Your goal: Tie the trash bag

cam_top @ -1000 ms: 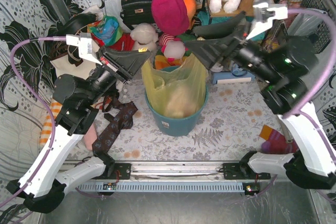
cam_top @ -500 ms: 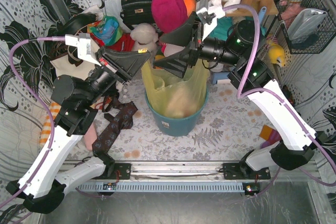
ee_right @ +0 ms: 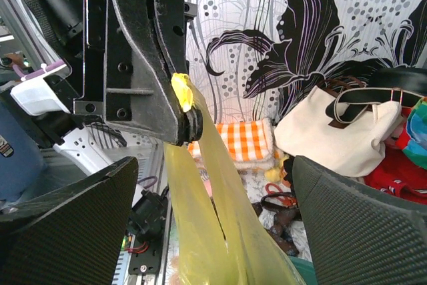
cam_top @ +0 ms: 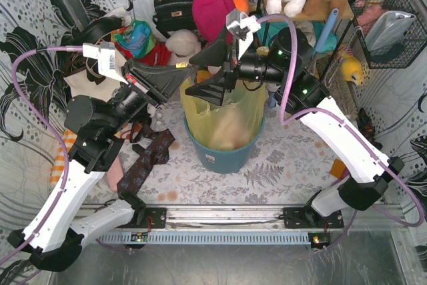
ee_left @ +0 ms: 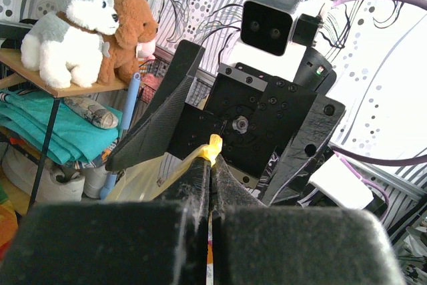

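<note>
Right gripper (cam_top: 197,79) has swung from upper right to frame centre, jaws wide apart beside the raised corner of the thin translucent yellow-green plastic trash bag (cam_top: 227,115). The bag sits in the teal round plastic bucket (cam_top: 223,157), mid-frame. Left gripper (cam_top: 181,67) is clamped on that corner (yellow tab pinched, per wrist view). Step in hand: getting a second hold. Next move probably calls for the right closing squarely on plastic, without tearing it.

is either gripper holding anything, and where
The left gripper pinches the trash bag by a top corner of its rim. The right gripper is open, holding nothing.
</note>
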Controlling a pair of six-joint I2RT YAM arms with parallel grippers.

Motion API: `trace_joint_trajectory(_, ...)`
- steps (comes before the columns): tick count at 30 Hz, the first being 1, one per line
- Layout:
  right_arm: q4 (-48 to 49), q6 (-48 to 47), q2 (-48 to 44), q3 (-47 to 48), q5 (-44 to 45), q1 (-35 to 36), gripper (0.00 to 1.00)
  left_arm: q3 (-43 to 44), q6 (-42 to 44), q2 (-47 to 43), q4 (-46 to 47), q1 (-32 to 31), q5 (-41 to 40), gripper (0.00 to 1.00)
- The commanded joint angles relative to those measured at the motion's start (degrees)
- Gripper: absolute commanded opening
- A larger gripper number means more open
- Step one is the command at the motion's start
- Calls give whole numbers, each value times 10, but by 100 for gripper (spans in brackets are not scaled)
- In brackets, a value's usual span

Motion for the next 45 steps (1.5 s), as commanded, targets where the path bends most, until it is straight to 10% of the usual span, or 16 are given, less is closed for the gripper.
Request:
trace_joint_trajectory(1,26,-15,13,4,1,12,93,17,-6,-1,39,1,12,0)
trace_joint_trajectory(14,52,-20,16,-13,-2,26,30,14,1,-6,24,1,-3,2)
trace_joint_trajectory(19,79,-7,5,-35,1,26,15,35,49,-18,-21,1,-3,64)
trace_joint_trajectory(25,88,5,3,-35,-3,26,0,4,165,-64,-48,1,19,82)
trace_joint_trajectory(32,85,6,-3,-32,2,26,0,-24,242,-84,-80,1,51,90)
trace_joint_trajectory(45,76,-6,0,-3,8,26,72,-70,268,-47,-45,1,125,88)
